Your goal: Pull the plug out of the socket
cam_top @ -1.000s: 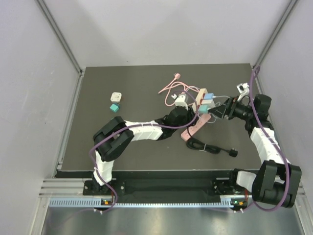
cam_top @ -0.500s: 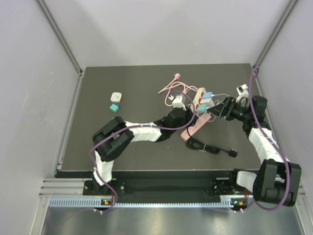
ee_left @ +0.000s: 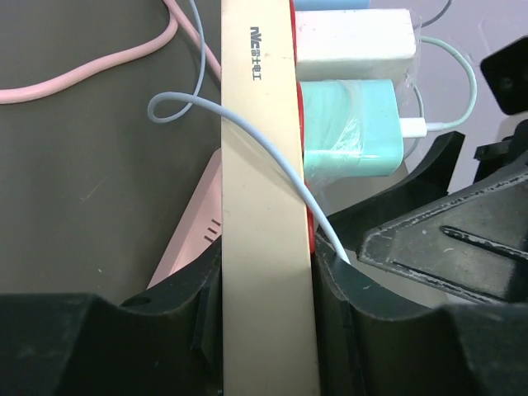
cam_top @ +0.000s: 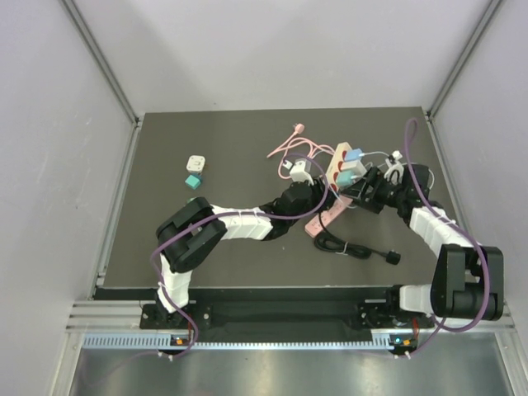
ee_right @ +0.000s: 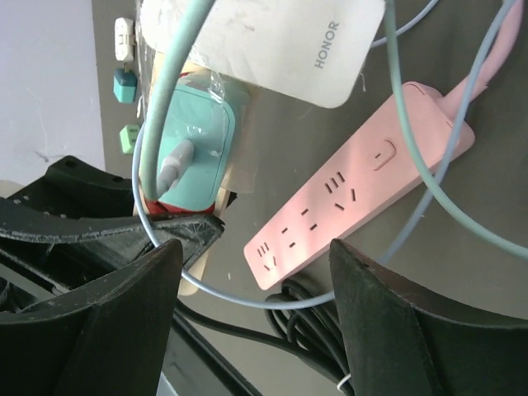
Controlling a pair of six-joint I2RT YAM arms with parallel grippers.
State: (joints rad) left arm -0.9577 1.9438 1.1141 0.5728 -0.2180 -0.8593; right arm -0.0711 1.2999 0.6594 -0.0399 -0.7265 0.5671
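The socket, a beige power strip (cam_top: 337, 167) (ee_left: 262, 190) with a red face, lies tilted across a pink strip. A teal plug (cam_top: 347, 172) (ee_left: 351, 128) (ee_right: 193, 142) and a white HONOR plug (ee_left: 355, 36) (ee_right: 285, 37) sit in it, each with a thin cable. My left gripper (cam_top: 318, 195) (ee_left: 268, 289) is shut on the beige strip's near end. My right gripper (cam_top: 360, 191) (ee_right: 256, 252) stands open just right of the strip, below the teal plug. A loop of pale blue cable hangs between its fingers, which grip nothing.
The pink power strip (cam_top: 326, 216) (ee_right: 363, 186) lies under the beige one, with a coiled black cable (cam_top: 355, 247) (ee_right: 326, 330) at its near end. Pink cable (cam_top: 290, 147) loops behind. Small white (cam_top: 195, 163) and teal (cam_top: 192, 181) adapters sit at the far left.
My right arm has swung in and down toward the strip, and its jaws have narrowed somewhat. The left gripper keeps its hold on the strip.
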